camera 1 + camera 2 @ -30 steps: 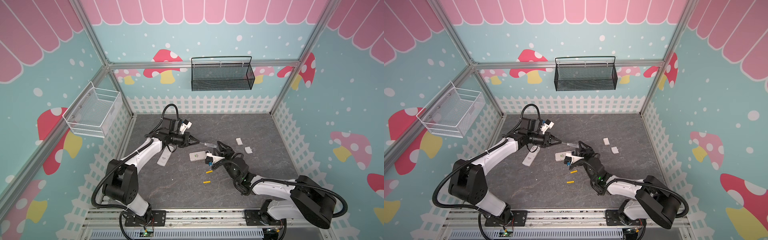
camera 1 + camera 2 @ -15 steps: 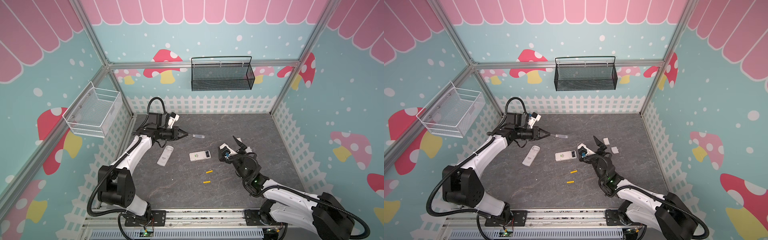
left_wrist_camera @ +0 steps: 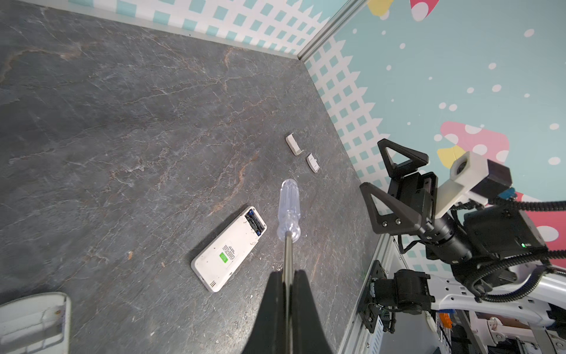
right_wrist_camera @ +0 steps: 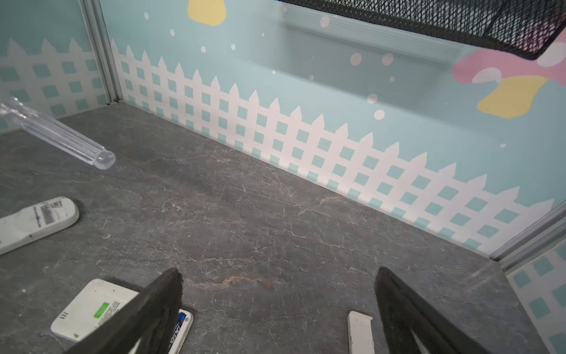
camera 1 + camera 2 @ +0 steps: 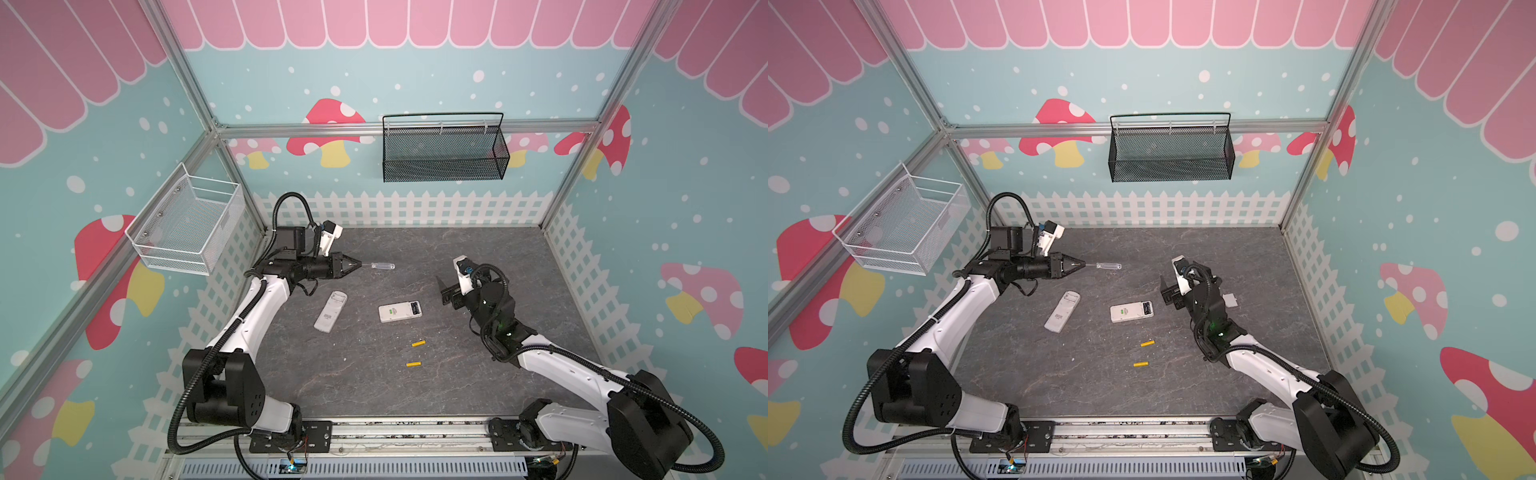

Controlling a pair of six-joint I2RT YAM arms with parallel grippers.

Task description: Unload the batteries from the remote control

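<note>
Left gripper (image 3: 286, 272): clamped on the screwdriver (image 3: 288, 211) shaft, held aloft. Right gripper (image 4: 278, 272): spread wide, empty, near the opened remote (image 5: 400, 312). Batteries: dark pair (image 3: 255, 220) seated in that remote; yellow pair (image 5: 418, 343) loose on the table (image 5: 353, 382). Judged half done.

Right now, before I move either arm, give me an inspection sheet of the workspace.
Surface: dark stone-look tabletop, no spills seen.
Job's things: open remote mid-table, dark batteries in its compartment; two yellow batteries loose nearer the arms' bases; second remote to its left.
Clutter: two small white covers beside the right arm.
End effectors: left end effector shut on the screwdriver by its shaft, held above the table; right end effector open, empty.
Cables: black hoses along both arms, clear of the parts.
Surroundings: white wire basket on left wall, black mesh basket on back wall.
</note>
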